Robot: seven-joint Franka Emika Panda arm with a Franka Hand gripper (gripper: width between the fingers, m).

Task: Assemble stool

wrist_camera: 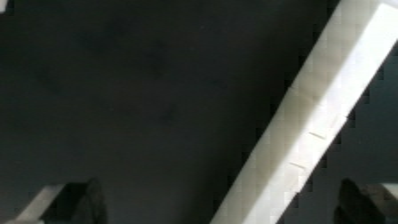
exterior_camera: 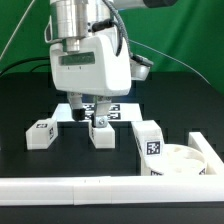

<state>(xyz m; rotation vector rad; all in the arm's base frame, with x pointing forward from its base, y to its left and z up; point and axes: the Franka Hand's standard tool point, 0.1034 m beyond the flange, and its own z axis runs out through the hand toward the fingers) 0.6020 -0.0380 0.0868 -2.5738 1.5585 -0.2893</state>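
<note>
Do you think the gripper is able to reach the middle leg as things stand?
Probably yes: the gripper hangs open just by the middle leg, with nothing visible between them.

Exterior view tally.
Leg blocks (exterior_camera: 40, 133): 3, at centre left, centre and centre right.
Seat disc (exterior_camera: 180, 151): 1, lower right.
Marker board (exterior_camera: 120, 107): 1, centre.
Border rails (exterior_camera: 90, 187): 2, one along the bottom, one at the right edge.
Wrist view tally.
Border rail (wrist_camera: 317, 115): 1, diagonal through the right half.
</note>
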